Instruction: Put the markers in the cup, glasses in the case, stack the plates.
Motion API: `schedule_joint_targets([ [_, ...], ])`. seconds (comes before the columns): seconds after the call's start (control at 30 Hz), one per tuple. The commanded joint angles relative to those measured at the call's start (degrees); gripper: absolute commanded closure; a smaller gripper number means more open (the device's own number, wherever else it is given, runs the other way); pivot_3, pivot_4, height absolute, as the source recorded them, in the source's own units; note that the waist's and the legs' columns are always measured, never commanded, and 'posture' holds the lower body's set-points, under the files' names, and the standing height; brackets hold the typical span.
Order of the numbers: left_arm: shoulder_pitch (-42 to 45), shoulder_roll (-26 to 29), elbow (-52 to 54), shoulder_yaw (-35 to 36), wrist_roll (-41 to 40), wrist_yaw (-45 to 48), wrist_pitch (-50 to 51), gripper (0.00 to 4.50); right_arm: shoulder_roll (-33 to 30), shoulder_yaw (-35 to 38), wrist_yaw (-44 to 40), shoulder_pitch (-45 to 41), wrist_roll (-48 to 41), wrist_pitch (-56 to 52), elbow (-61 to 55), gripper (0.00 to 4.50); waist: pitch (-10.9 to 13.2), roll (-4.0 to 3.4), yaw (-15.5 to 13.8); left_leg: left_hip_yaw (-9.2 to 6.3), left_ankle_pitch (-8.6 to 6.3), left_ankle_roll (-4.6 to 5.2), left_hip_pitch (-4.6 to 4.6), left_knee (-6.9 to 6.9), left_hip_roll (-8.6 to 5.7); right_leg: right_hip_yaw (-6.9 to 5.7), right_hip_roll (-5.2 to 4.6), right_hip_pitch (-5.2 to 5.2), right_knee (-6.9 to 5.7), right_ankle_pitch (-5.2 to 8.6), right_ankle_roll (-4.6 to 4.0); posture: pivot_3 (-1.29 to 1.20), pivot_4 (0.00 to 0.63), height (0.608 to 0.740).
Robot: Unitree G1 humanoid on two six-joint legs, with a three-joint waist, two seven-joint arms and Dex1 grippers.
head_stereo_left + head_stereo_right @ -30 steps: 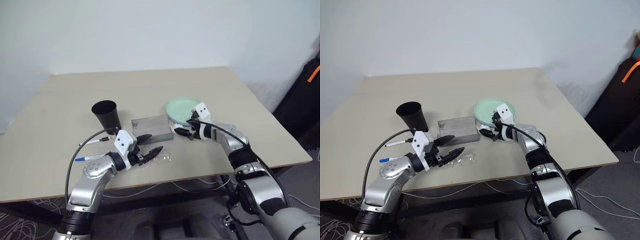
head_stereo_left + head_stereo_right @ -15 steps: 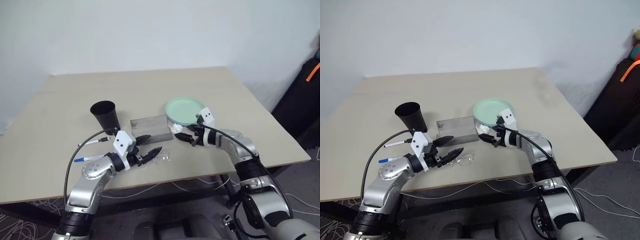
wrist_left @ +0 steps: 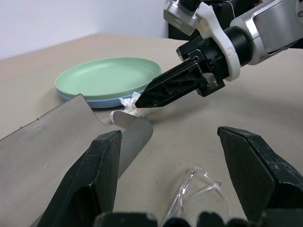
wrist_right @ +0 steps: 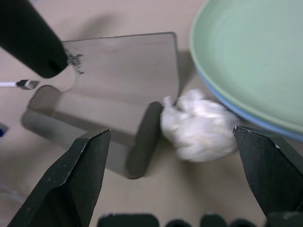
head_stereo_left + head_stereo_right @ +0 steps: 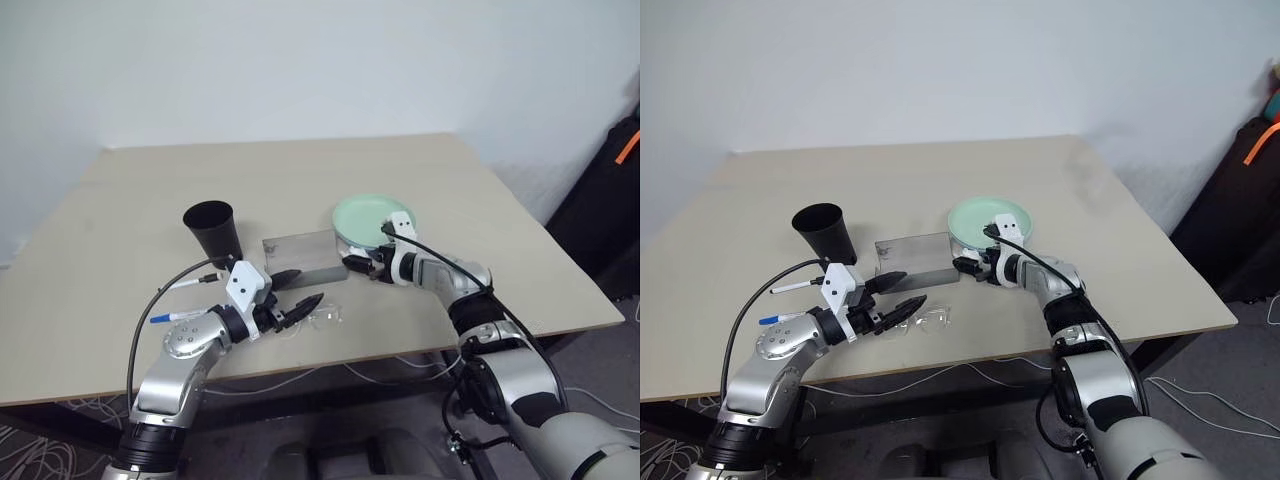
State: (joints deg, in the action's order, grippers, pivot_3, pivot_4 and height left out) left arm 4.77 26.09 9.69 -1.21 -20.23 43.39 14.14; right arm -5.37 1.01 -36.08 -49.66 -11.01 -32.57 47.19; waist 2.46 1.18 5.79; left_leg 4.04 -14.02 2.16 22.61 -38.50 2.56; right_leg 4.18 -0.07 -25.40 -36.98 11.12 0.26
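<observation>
The plates [image 3: 106, 82] are already stacked, the green one on the blue one, just behind the right gripper [image 5: 358, 267], so this part looks done. The glasses [image 3: 196, 191] lie on the table just in front of the left gripper [image 5: 296, 288], outside the case [image 5: 300, 256], and both markers [image 5: 175, 316] lie on the table beside the left arm, not in the cup [image 5: 213, 231] beyond them. So two parts remain. Both grippers stand open and hold nothing; the right one points at a white wad [image 4: 199, 131] between the case and the plates. The blue plate shows only as a thin edge, the clear frame of the glasses is hard to make out, and I cannot tell if the case has a lid.
</observation>
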Motion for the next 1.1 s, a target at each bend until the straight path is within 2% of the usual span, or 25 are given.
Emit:
schedule_joint_targets([
  [0.03,0.2,0.2,2.8,1.0,-0.4,-0.4,-0.5,1.08,-0.1,1.0,1.4,-2.7,0.1,2.4,2.0,0.03,0.0,0.0,0.0,0.0,0.0,0.0,0.0,0.01,0.0,0.0,0.0,0.0,0.0,0.0,0.0,0.0,0.0,0.74],
  [0.2,-0.1,0.3,3.2,1.0,-0.4,-0.7,-0.4,1.08,0.1,1.4,2.7,-3.8,0.4,4.3,5.6,0.03,0.0,-0.01,0.1,0.0,0.0,0.0,-0.01,0.01,0.01,0.01,0.0,0.0,0.0,0.0,0.0,0.0,0.0,0.74],
  [0.3,-0.1,0.3,3.2,1.0,-0.4,-0.8,-0.3,1.08,0.4,1.7,3.4,-4.5,0.4,5.2,7.3,0.6,0.0,0.0,0.1,0.0,0.0,0.0,-0.01,0.01,0.01,0.01,0.01,0.01,0.0,0.0,0.0,0.0,0.0,0.74],
  [0.67,-0.2,0.4,3.2,0.9,-0.4,-0.8,-0.4,1.08,0.3,1.9,2.0,-4.2,-0.1,5.7,6.8,4.44,0.0,-0.01,0.1,0.0,0.0,0.0,-0.01,0.02,0.01,0.02,0.01,0.0,0.0,0.0,0.0,0.0,0.0,0.74],
  [0.93,-0.2,0.4,3.3,0.8,-0.5,-0.7,-0.3,1.08,-2.1,-1.5,-6.4,-0.6,0.2,6.2,-3.3,4.48,0.0,-0.02,0.1,-0.01,0.0,0.0,0.0,0.03,0.01,0.0,0.01,-0.01,0.01,0.0,0.01,0.0,0.0,0.74],
  [1.1,-0.2,0.5,3.2,0.8,-0.5,-0.6,-0.3,1.08,-4.5,0.0,-7.5,-0.9,-1.5,6.0,-9.9,4.48,0.0,-0.02,0.1,0.0,0.0,0.0,-0.01,0.03,0.01,0.01,0.0,-0.01,0.01,0.0,0.01,0.0,0.0,0.74],
])
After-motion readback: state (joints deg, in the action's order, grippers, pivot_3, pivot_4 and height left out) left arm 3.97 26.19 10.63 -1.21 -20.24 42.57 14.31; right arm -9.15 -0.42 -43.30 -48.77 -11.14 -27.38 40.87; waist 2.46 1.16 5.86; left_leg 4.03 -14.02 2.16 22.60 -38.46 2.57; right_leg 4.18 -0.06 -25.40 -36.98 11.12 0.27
